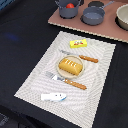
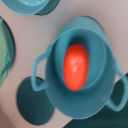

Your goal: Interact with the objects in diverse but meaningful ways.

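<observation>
1. Four toy foods are counted in the exterior view. The bread loaf is seen on the tan plate at the middle of the striped placemat. The yellow box lies near the mat's far edge; the fish lies near its close edge. A knife and a fork flank the plate. The tomato is just visible inside the two-handled pot on the brown board, beside a second pot.

2. No arm or gripper is visible in the exterior view.

3. In the wrist view, the tomato is seen from above, resting at the bottom of the pot, with both pot handles in frame. No fingers are visible, so whether the gripper is spread or closed cannot be told.

4. Risk, judged: the tomato is round and smooth, and it sits deep between the pot walls. A descent off centre could bring a finger onto the rim or a handle, and the pot could be tipped or pushed along the board.

5. Risk, judged: a grip closed off the tomato's middle could squeeze it sideways, so that it rolls against the wall.
</observation>
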Available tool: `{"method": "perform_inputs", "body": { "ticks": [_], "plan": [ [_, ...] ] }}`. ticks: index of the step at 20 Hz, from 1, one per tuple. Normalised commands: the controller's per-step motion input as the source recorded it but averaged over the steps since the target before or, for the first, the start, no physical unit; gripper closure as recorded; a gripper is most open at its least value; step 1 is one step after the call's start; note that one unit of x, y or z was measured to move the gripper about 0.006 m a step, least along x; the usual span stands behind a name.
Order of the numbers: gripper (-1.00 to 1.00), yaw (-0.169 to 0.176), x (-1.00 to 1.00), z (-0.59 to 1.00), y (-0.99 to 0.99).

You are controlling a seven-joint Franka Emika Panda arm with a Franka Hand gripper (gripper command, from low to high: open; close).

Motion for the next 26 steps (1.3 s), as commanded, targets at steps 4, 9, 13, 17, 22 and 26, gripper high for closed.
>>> {"method": "perform_inputs", "body": {
  "ticks": [4, 9, 13, 17, 22, 26],
  "plan": [
    [-1.0, 0.228, 0.01, -0.01, -0.33],
    [-1.0, 0.132, 0.35, -0.01, -0.45],
    [-1.0, 0.0, 0.94, 0.02, -0.43],
    [-1.0, 0.0, 0.96, 0.06, -0.42],
    [-1.0, 0.0, 0.96, 0.02, -0.41],
    [-1.0, 0.0, 0.96, 0.0, -0.39]
  ]
}}
